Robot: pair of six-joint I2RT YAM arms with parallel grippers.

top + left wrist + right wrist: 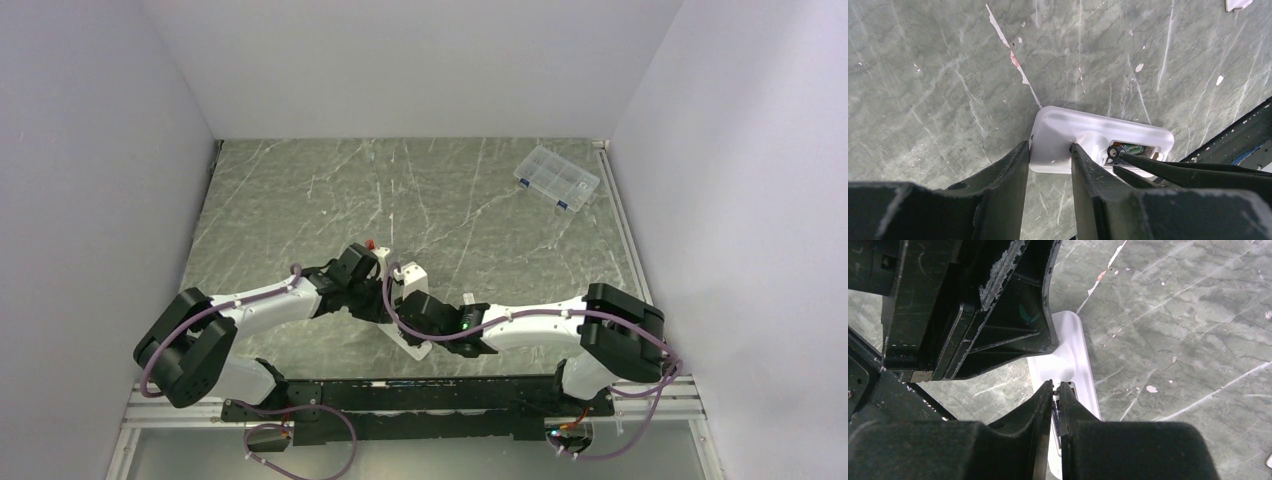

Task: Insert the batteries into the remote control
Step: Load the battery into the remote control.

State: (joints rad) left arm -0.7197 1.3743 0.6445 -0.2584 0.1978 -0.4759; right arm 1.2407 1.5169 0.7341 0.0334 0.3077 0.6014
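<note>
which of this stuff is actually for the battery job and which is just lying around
For the job:
- remote control, back open
- battery, sitting in its slot
- small white piece, looks like the remote's battery cover

Just lying about:
- clear plastic box, far right corner

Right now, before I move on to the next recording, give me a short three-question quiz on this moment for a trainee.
1. True or false: the clear compartmented box touches the remote control.
2. Where is the visible battery? A) in the remote control's open compartment; B) inside the clear compartmented box; C) out of every view.
3. Which hand has its fingertips at that battery?
Key: 1 false, the box lies far off at the back right; 2 A; 3 the right hand.
</note>
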